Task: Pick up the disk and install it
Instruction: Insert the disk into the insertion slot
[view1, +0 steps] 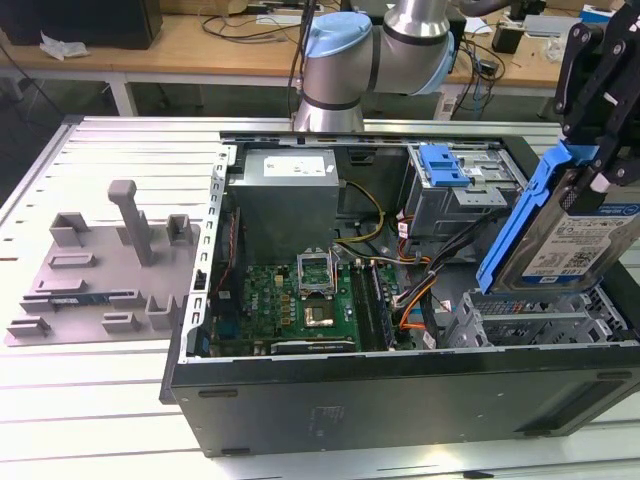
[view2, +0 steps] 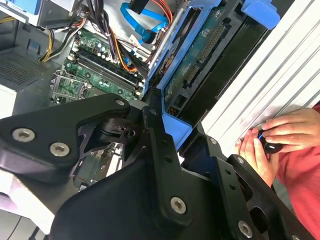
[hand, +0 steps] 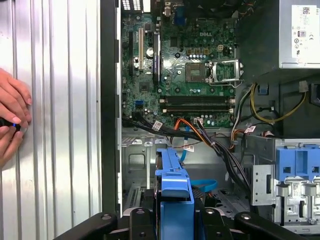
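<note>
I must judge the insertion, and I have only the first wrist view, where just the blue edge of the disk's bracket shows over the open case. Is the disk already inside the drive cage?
Observer: No. In the exterior view the disk hangs above the grey drive cage. Its lower end is close to the cage's top, and I cannot tell if they touch.
Operator: Is it level there?
Observer: No, it is steeply tilted. Its upper end leans toward the exterior view's right.
Operator: Where is it held?
Observer: The gripper is shut on its upper end.
</note>
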